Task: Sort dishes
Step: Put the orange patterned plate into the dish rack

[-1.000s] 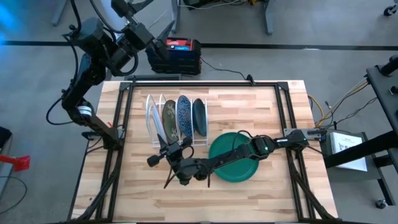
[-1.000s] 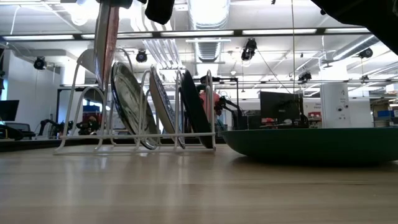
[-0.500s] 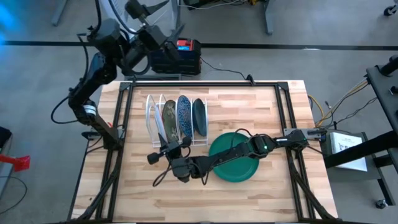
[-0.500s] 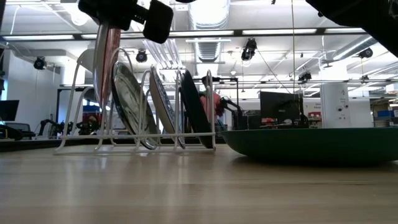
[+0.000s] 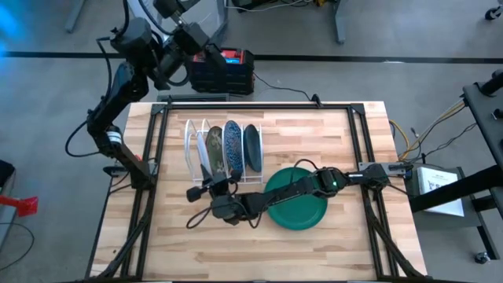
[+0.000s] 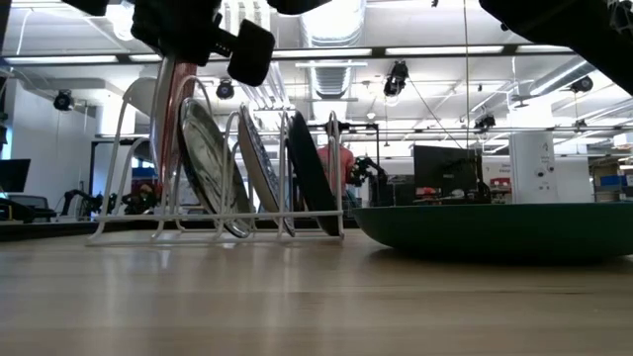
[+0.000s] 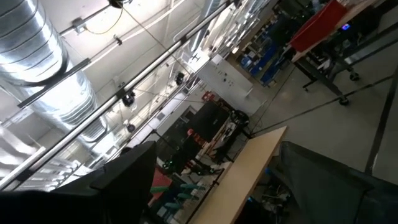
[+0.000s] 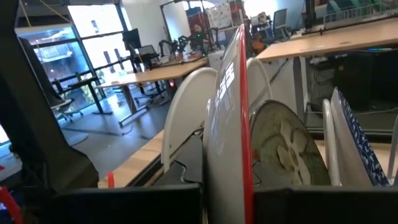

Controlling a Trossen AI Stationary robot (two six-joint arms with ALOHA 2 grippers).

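The right gripper [image 5: 206,189], jaws clamped on the rim of a red-edged plate [image 8: 231,118], holds it upright at the white rack [image 5: 191,149] to slot it beside the racked dishes, while the left gripper [image 5: 177,12] waits wide open behind the rack, off the table.

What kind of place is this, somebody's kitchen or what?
Not a kitchen; most likely a robotics lab or workshop. Exposed ceiling ducts run overhead, rows of workbenches fill the room, and the wooden table sits in a black metal frame.
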